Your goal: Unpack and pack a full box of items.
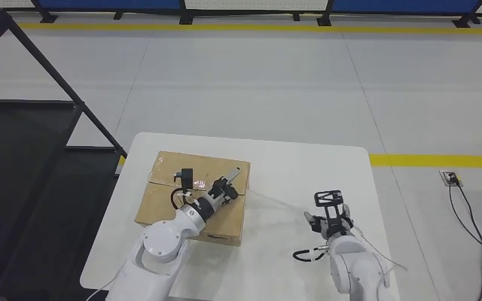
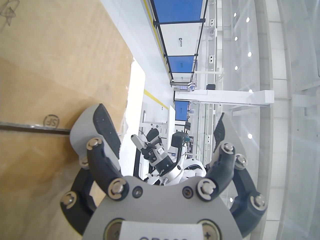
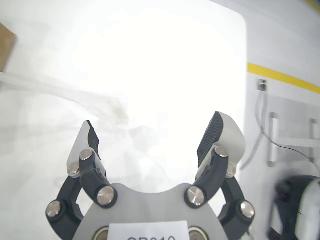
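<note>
A closed cardboard box (image 1: pixel 177 192) lies on the left part of the white table (image 1: pixel 301 162), its top flaps meeting at a dark seam (image 2: pixel 30 127). My left gripper (image 1: pixel 232 179) is over the box's right end, open, with one finger (image 2: pixel 105 126) against the box top (image 2: pixel 55 63) near the seam's end and the other raised in the air above it. My right gripper (image 1: pixel 329 199) hovers open above bare table to the right of the box, holding nothing. A thin translucent strip (image 3: pixel 50 88), like clear tape, runs from the box corner (image 3: pixel 6 46) toward my right gripper (image 3: pixel 152 118).
A black metal frame (image 1: pixel 45 150) stands off the table's left side. The table's right edge (image 3: pixel 243 51) is near the right arm, with a yellow floor line (image 1: pixel 425 159) and a cable (image 1: pixel 459 207) beyond it.
</note>
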Controlling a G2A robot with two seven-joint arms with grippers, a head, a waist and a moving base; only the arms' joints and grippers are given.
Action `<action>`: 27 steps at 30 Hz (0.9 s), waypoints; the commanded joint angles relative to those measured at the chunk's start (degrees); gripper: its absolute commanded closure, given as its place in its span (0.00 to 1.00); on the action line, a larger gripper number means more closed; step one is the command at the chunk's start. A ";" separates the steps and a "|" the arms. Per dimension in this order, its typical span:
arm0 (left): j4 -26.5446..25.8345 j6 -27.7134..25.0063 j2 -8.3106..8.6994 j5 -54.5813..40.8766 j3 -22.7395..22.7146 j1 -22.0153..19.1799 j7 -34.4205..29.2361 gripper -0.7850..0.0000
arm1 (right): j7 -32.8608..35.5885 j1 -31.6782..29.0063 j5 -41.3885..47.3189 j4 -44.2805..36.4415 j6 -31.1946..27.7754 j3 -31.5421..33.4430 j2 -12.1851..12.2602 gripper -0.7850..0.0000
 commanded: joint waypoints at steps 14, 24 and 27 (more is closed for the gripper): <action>1.31 -0.17 -0.04 0.27 0.35 -0.69 -0.68 0.00 | -6.45 -2.17 25.05 4.19 -13.35 5.45 0.32 0.00; 1.24 -0.75 0.07 -0.44 -0.48 -0.53 -1.06 0.00 | 2.54 -2.57 76.42 16.31 -27.54 6.47 -0.09 0.00; 1.36 -0.71 0.09 -0.37 -0.43 -0.51 -1.41 0.00 | 4.81 -0.92 84.71 20.19 -27.19 6.41 -0.13 0.00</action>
